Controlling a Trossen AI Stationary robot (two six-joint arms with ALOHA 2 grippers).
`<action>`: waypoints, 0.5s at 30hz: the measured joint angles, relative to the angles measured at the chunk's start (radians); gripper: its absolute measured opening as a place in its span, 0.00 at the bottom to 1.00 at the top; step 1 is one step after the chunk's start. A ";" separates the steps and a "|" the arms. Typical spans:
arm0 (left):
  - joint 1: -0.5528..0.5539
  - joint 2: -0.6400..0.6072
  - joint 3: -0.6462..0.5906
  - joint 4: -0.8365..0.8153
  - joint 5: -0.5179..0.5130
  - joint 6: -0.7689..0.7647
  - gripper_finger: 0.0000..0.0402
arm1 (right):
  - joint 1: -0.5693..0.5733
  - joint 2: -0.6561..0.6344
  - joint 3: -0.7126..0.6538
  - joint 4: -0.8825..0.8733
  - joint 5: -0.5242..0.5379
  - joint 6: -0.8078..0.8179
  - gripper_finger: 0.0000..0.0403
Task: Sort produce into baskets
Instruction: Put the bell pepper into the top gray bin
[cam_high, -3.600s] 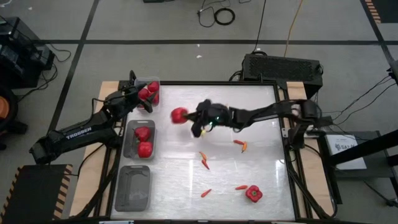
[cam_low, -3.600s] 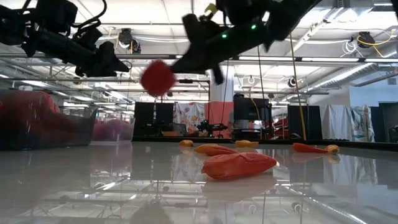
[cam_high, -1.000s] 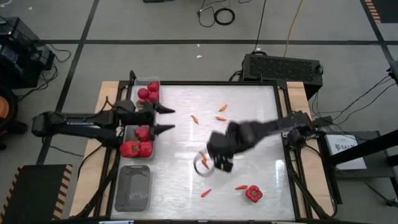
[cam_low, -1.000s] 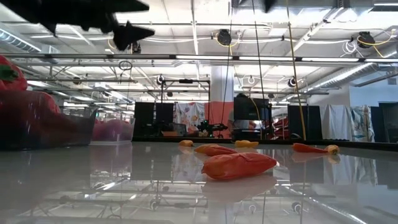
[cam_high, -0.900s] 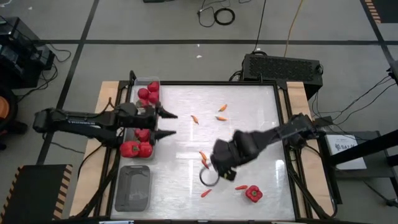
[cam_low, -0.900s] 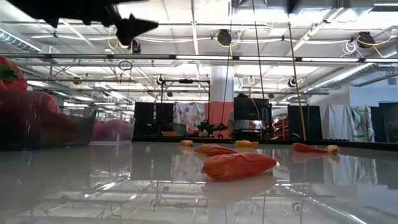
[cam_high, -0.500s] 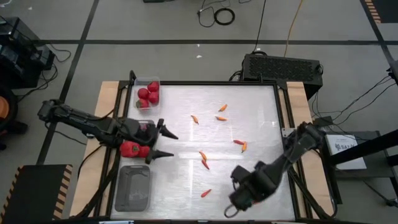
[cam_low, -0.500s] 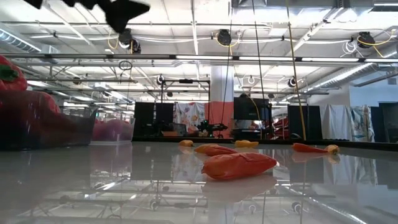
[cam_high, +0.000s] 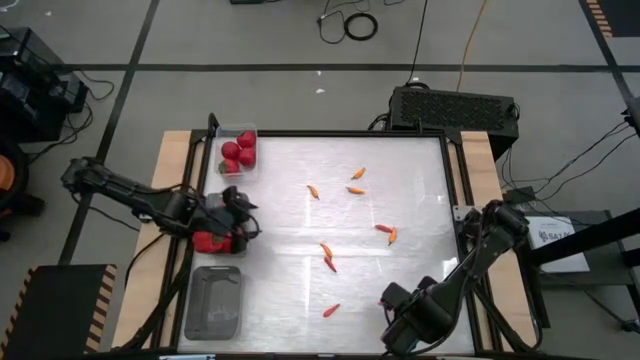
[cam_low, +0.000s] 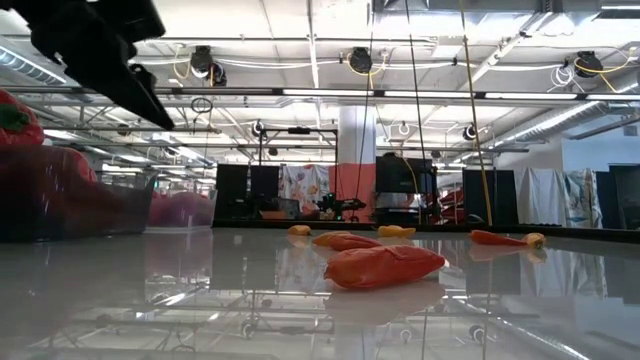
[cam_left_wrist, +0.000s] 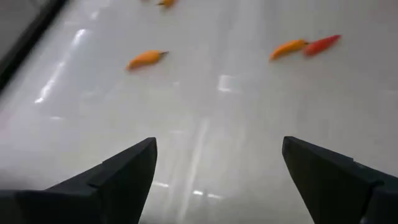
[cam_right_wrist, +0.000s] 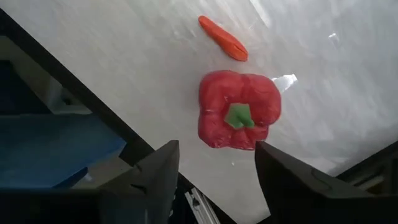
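A red bell pepper (cam_right_wrist: 239, 118) with a green stem lies on the white table near its near right corner, a chili (cam_right_wrist: 222, 37) beside it. My right gripper (cam_right_wrist: 217, 180) hangs open above the pepper and touches nothing; in the high view the right gripper (cam_high: 402, 320) hides it. My left gripper (cam_high: 245, 218) stands open over the middle grey basket (cam_high: 205, 222), where red peppers (cam_high: 210, 241) lie. Tomatoes (cam_high: 238, 152) fill the small clear basket (cam_high: 222, 170). Several chilies (cam_high: 326, 250) lie scattered on the table.
A second grey basket (cam_high: 213, 303) stands near the table's near left corner. A black box (cam_high: 452, 105) sits behind the far edge. Chilies (cam_left_wrist: 147, 58) lie ahead of the left gripper (cam_left_wrist: 217, 180). In the low view one chili (cam_low: 385, 265) lies mid-table.
My right gripper has swept from the table's middle toward the near right corner and now hangs over the bell pepper. My left gripper has moved toward the table's near edge, over the middle grey basket.
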 joint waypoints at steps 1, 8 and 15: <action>-0.004 -0.021 0.000 -0.030 -0.016 -0.009 0.88 | 0.002 0.000 -0.003 0.004 0.002 -0.004 0.51; -0.024 -0.179 -0.001 -0.164 -0.156 -0.015 0.88 | 0.012 0.000 -0.003 -0.006 0.005 -0.011 0.54; -0.006 -0.316 -0.001 -0.105 -0.458 0.039 0.88 | 0.012 0.000 -0.003 -0.021 0.011 -0.008 0.52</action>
